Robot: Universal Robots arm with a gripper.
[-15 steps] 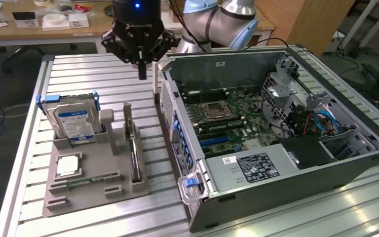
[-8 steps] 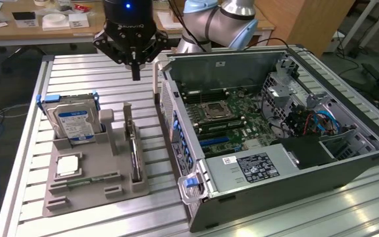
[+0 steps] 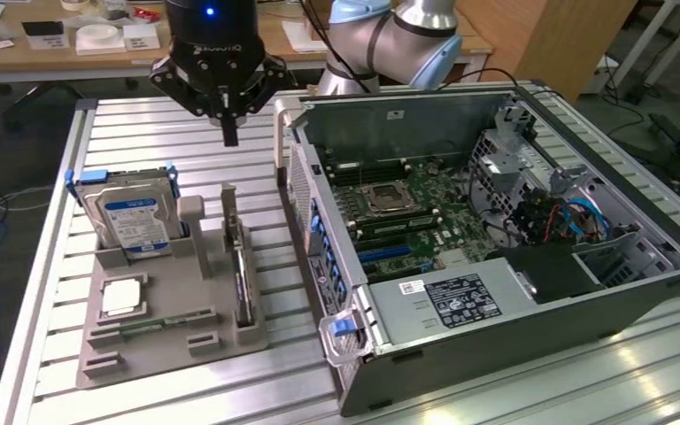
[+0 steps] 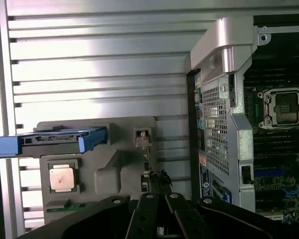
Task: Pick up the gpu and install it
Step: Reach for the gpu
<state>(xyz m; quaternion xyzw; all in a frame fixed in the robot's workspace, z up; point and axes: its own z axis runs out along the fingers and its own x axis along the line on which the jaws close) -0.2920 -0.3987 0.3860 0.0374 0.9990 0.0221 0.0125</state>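
I am hanging my gripper point(image 3: 230, 135) above the slatted metal table point(image 3: 139, 133), and my jaws are pressed together with nothing between them. Reading the exterior view as a clock face, the gpu point(image 3: 241, 270) is sitting at about six o'clock from my jaws and apart from them. It is standing on edge in a slot of the grey parts holder point(image 3: 163, 359). In the wrist view I am looking down on the gpu point(image 4: 148, 175) edge-on as a thin dark strip. It is lying below my jaws and is not being touched by them.

The other parts are also sitting on the holder, again by the exterior view's clock. The hard drive point(image 3: 134, 221) with its blue rails is standing at about ten o'clock from the gpu. The processor chip point(image 3: 120, 298) is lying at about eight o'clock, and the memory stick point(image 3: 151, 326) is lying just past it, nearer seven. The open computer case point(image 3: 552, 350) is lying on its side at three o'clock from the holder, just beside it, with the motherboard point(image 3: 423, 221) facing up.

As I am judging it, the task is barely begun. The gpu is resting in its holder slot, so the pick-up is not yet done. The expansion slots point(image 3: 384, 252) on the motherboard are showing no card in them, so the install is not done either. Both the grasp and the seating in the case are left.
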